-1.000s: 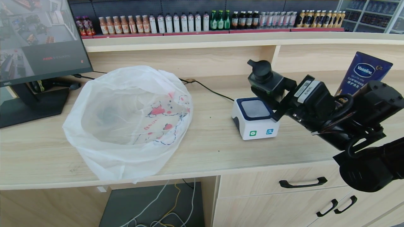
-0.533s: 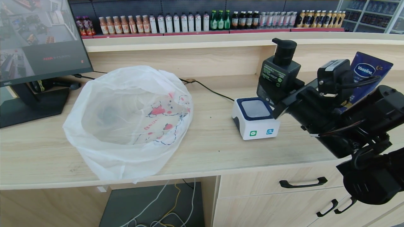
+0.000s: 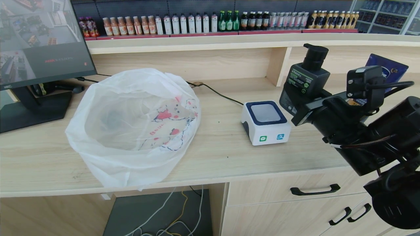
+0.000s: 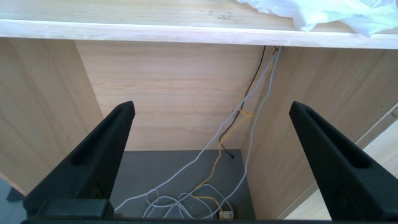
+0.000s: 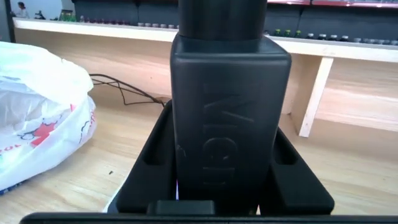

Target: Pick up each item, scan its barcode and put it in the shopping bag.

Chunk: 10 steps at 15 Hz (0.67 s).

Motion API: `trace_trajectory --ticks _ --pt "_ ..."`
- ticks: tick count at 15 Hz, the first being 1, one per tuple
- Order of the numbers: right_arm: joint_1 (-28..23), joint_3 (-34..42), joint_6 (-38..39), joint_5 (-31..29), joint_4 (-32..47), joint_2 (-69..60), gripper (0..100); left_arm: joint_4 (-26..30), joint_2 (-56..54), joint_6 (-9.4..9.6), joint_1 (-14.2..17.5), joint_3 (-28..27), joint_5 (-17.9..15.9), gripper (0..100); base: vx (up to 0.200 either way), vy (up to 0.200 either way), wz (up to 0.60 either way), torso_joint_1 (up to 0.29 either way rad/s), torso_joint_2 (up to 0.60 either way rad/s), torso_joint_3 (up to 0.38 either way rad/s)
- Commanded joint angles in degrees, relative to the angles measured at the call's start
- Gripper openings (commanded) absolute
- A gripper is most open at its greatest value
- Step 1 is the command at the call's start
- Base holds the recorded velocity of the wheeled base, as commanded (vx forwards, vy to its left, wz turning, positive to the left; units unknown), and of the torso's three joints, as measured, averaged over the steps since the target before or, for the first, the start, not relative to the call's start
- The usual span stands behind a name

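Black bottle (image 3: 305, 87) gripped upright in the right gripper's (image 3: 300, 109) closed jaws, raised just right of the scanner (image 3: 265, 122), not over its window. Pickup looks done; whether it is scanned cannot be told, and bagging remains. Open bag (image 3: 131, 127) sits toward the counter's (image 3: 223, 154) left end. Blue tube (image 3: 388, 67) waits at the right back edge. Below the front edge hangs the left gripper (image 4: 211, 112), jaws wide apart, empty.
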Motion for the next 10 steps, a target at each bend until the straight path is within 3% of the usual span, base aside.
trace_trajectory --ticks 1,2,10 --pt "0.11 0.01 0.27 -0.26 -0.08 -0.89 0 0.0 -0.02 -0.25 0.07 0.0 0.0 100 0.0 0.0 0.0 0.0 0.0 0.0" --pt "0.11 -0.16 0.27 -0.26 -0.08 -0.89 0 0.0 -0.02 -0.25 -0.01 0.0 0.0 100 0.0 0.0 0.0 0.0 0.0 0.0" --pt "0.02 1.86 2.03 -0.26 -0.08 -3.7 0 0.0 -0.02 -0.6 0.07 0.0 0.0 100 0.0 0.2 0.0 0.005 0.0 0.0"
